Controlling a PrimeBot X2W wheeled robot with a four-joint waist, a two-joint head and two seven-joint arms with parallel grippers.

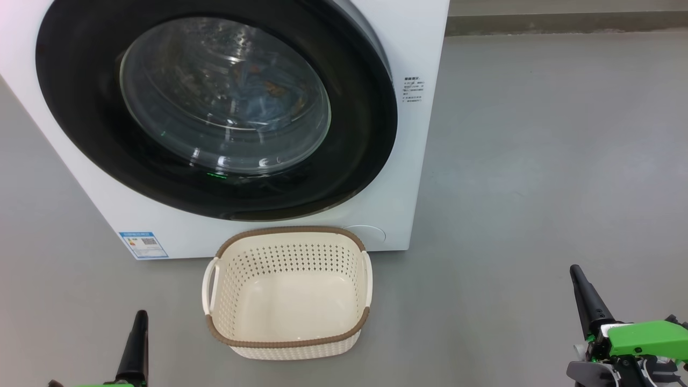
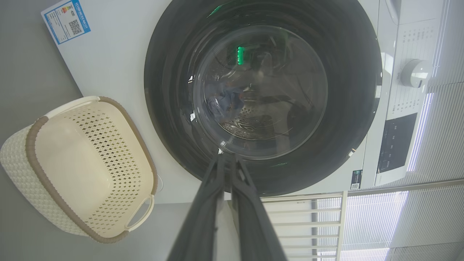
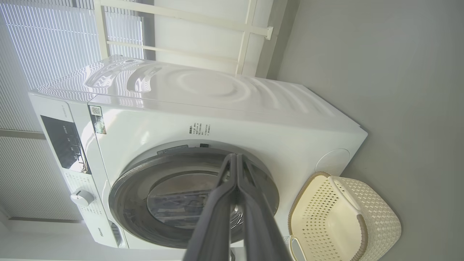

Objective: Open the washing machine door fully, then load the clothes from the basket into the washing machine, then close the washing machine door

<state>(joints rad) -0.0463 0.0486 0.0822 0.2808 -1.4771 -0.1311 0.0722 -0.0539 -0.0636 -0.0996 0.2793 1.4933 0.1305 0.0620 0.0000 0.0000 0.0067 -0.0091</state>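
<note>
Washing machine door [image 1: 220, 102] closed flush on the washing machine [image 1: 411, 188], with the clothes [image 1: 263, 99] showing blue behind its glass. Basket [image 1: 290, 232], at the door's 6 o'clock, holds nothing. Left gripper [image 1: 137, 344] at basket's 8 o'clock, right gripper [image 1: 588, 295] at 3, both pinched together and carrying nothing; task looks finished.

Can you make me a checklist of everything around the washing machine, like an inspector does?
Surface: plain grey floor.
Job's things: white washing machine, its door looks shut; the clothes show blue through the glass, inside the drum; the basket stands on the floor in front, empty.
Clutter: nothing seen.
Grippers: left gripper and right gripper both shut, holding nothing, apart from the machine and the basket.
Cables: nothing seen.
Surroundings: window blinds and a white railing behind the machine; a knob on its control panel.
</note>
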